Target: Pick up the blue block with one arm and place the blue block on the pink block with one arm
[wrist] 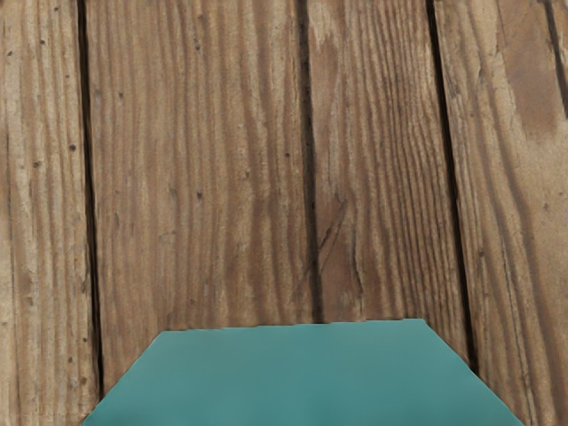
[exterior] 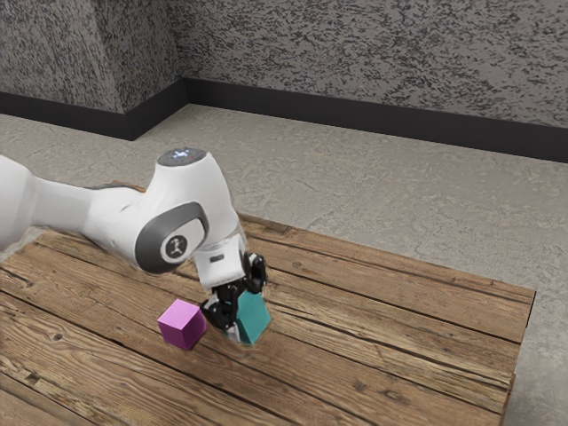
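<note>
— Closest to us, right under our hand, lies the blue block (wrist: 302, 377). It shows a flat teal face, plain and unmarked, with straight clean edges, over the brown planks of the table (wrist: 204, 177).

— And from the side?

— From the side we see it just beside the pink block (exterior: 182, 324), on that block's side toward the exterior view's right. It reads more teal than blue, and it sits tilted, with one lower corner pointing down at the wood.

— What about our gripper (exterior: 240, 312)?

— We have it low over the blue block, with the black fingers clamped on it from two sides. One finger sits between it and the pink block. The pink block, a magenta cube, rests free on the planks.
</note>
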